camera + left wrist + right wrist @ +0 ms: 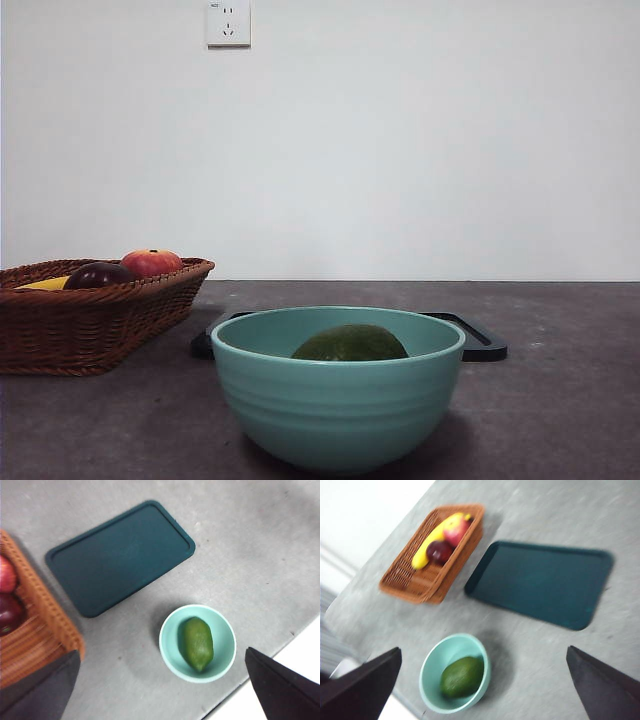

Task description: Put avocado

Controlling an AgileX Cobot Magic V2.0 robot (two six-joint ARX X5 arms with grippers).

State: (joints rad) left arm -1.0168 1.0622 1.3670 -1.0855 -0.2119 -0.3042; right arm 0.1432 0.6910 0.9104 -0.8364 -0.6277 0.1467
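The dull dark-green avocado point(350, 344) point(196, 643) point(462, 676) lies inside a light teal bowl point(338, 410) point(169, 652) point(431, 672) near the table's front edge. Both arms are high above the table. My left gripper point(160, 690) is open, its jaws wide apart with nothing between them, above the bowl. My right gripper point(482, 687) is also open and holds nothing, looking down on the bowl from about the same height. Neither gripper shows in the front view.
A dark flat tray point(480, 340) point(120, 555) point(545, 582) lies behind the bowl. A wicker basket point(90, 320) point(45, 615) point(420, 582) on the left holds a red-orange apple point(152, 262), a dark purple fruit point(98, 275) and a banana point(432, 542).
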